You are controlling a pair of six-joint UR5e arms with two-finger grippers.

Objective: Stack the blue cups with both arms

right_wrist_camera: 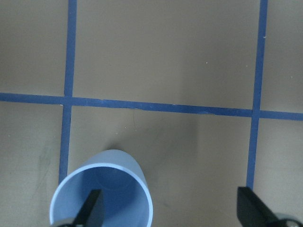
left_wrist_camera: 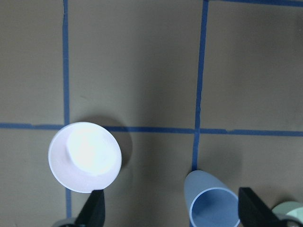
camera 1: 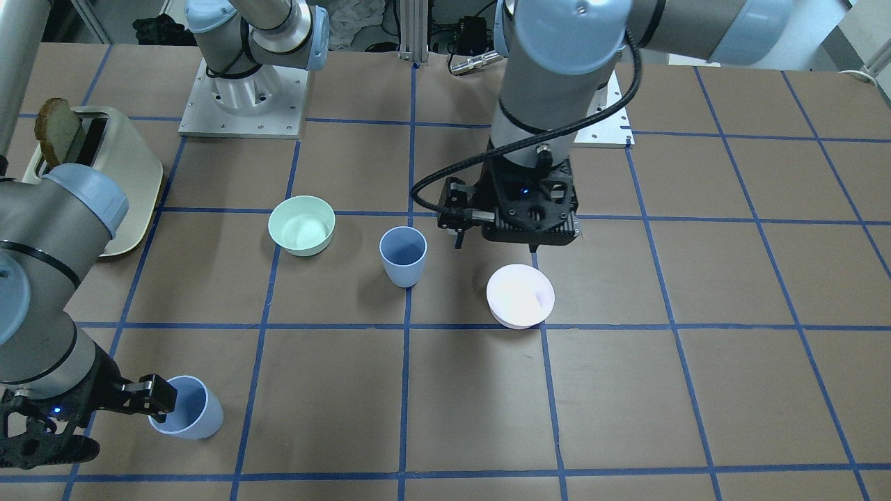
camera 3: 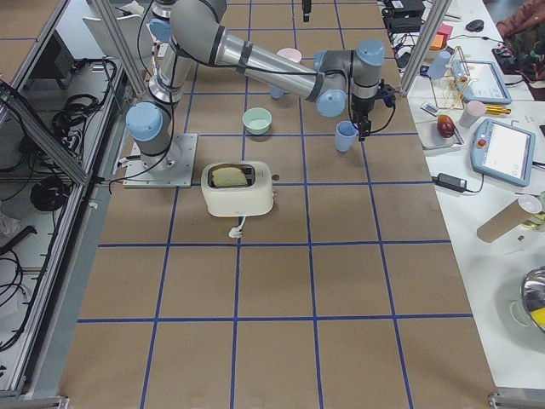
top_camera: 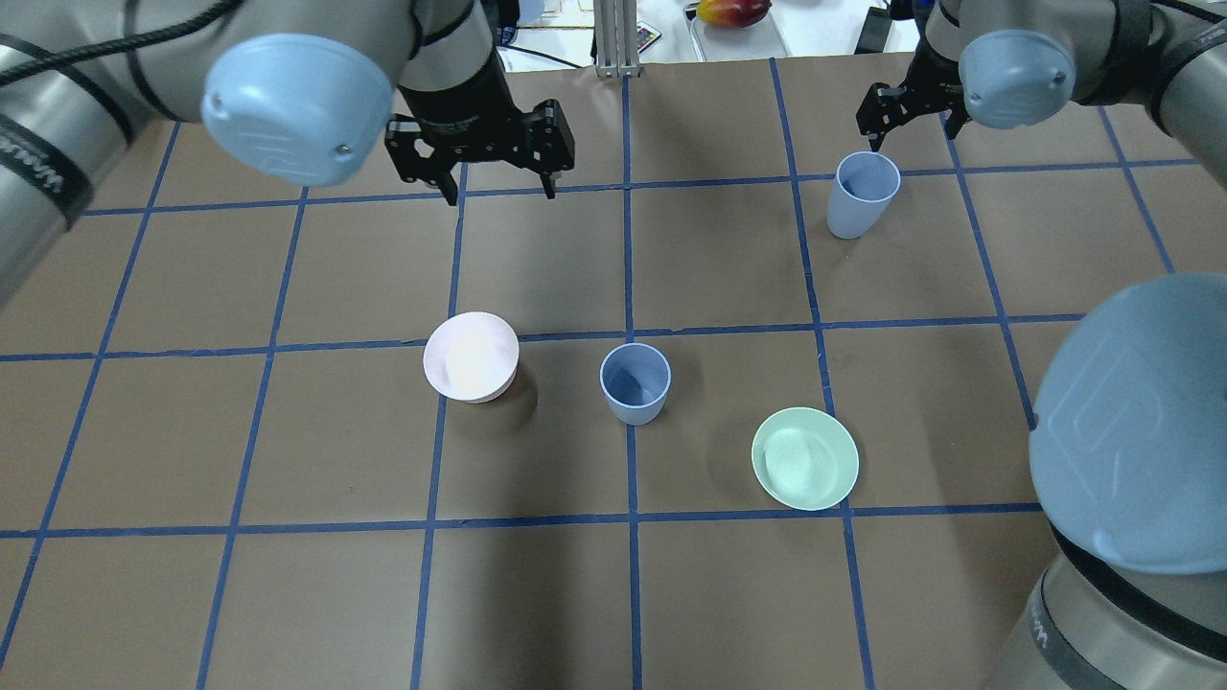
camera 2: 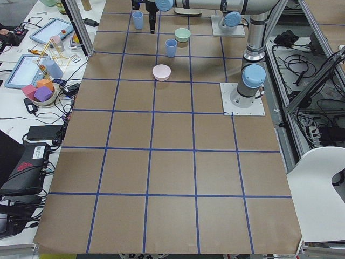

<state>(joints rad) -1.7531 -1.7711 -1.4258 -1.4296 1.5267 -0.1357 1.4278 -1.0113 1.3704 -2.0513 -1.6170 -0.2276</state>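
Note:
One blue cup (camera 1: 403, 256) stands upright near the table's middle, also seen in the overhead view (top_camera: 635, 382) and at the bottom of the left wrist view (left_wrist_camera: 213, 204). The other blue cup (camera 1: 188, 407) stands near the edge opposite the arm bases, on the right arm's side (top_camera: 863, 195). My right gripper (right_wrist_camera: 168, 210) is open. One of its fingers (right_wrist_camera: 90, 208) is over the mouth of that cup (right_wrist_camera: 102, 194), and the other is well clear of it. My left gripper (top_camera: 498, 187) is open and empty, hovering beyond the pink bowl (top_camera: 471, 356).
A mint-green bowl (top_camera: 805, 458) sits near the middle cup on the right arm's side. The pink bowl (camera 1: 520, 295) is well below the left gripper (camera 1: 498, 243) and off to one side. A cream toaster (camera 1: 118, 174) holding a slice of bread stands by the right arm's base.

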